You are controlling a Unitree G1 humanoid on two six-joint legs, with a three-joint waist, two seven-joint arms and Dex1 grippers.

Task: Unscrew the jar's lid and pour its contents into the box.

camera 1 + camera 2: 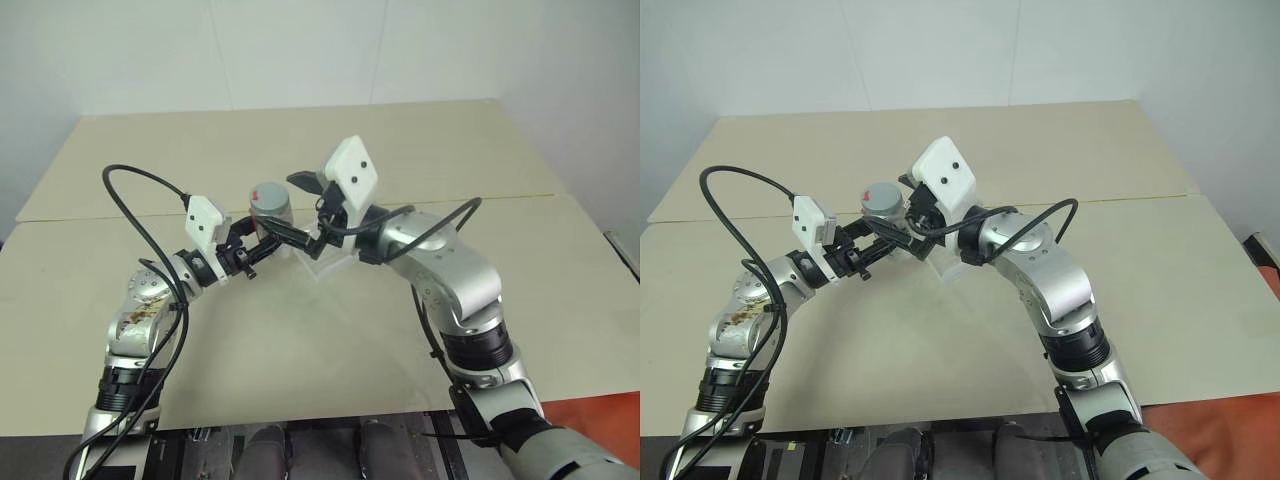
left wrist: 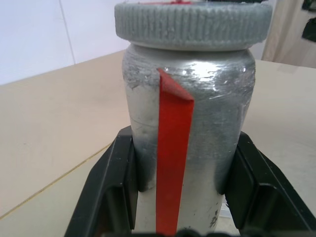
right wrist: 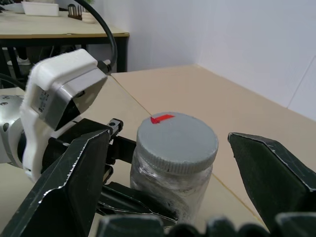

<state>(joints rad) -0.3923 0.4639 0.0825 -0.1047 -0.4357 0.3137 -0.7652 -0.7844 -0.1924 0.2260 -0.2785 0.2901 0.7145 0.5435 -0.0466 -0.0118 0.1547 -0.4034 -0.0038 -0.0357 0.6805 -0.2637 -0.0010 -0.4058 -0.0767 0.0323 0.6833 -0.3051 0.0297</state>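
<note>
My left gripper [image 2: 185,183] is shut on the body of the jar [image 2: 197,98], a silvery jar with a red vertical stripe, and holds it upright above the table. The grey ribbed lid [image 3: 177,137], with a red mark on top, sits on the jar. My right gripper [image 3: 168,140] is open, with one black finger on each side of the lid and a gap to both. The clear plastic box [image 1: 334,264] rests on the table just below and to the right of the jar, partly covered by my right wrist. The contents are hidden inside the jar.
The beige table [image 1: 300,350] has a seam [image 1: 520,197] across its middle and open surface all round the box. A black cable [image 1: 130,215] loops off my left arm. Another table [image 3: 59,27] stands in the background.
</note>
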